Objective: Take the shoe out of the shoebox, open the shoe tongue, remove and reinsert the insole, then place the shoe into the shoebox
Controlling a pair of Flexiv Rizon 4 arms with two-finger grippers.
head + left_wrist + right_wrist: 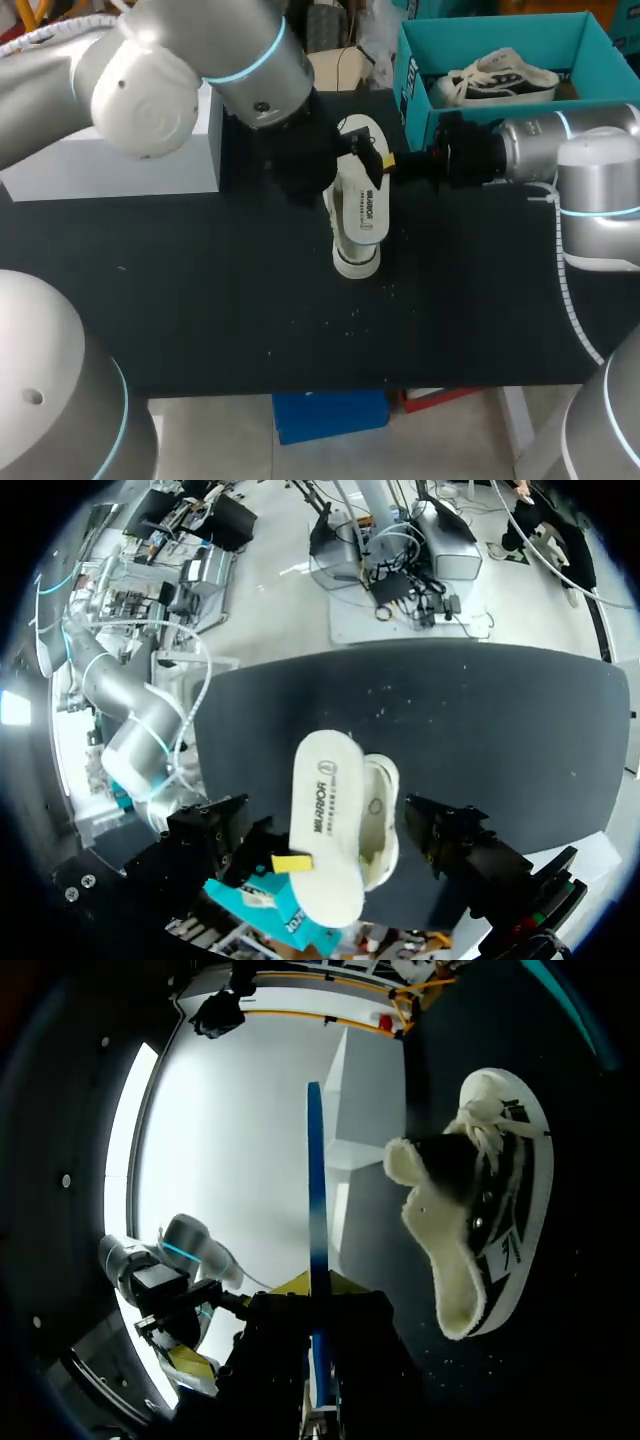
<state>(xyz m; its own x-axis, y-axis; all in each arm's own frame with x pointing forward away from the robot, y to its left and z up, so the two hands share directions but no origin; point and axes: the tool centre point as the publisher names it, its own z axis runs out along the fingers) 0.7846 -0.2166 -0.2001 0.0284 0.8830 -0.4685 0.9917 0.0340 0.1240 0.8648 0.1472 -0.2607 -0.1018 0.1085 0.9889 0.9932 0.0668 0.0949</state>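
A black-and-white sneaker point(356, 250) point(480, 1220) rests on the black table point(200, 290), toe toward the front edge. Its white insole point(364, 200) point(325, 830) hangs just above the shoe's opening. My right gripper point(392, 160) point(318, 1310) is shut on the insole's side edge, and its yellow fingertip point(290, 863) shows against the insole. In the right wrist view the insole point(315, 1210) appears edge-on, with the shoe beside it. My left gripper point(300, 165) point(330, 845) hovers over the shoe, open, its black fingers point(215, 835) standing wide on either side of shoe and insole without touching.
The teal shoebox point(420, 70) stands at the back right with a second sneaker point(500, 75) inside. A white box point(110, 165) sits at the back left. Small crumbs dot the table near the shoe.
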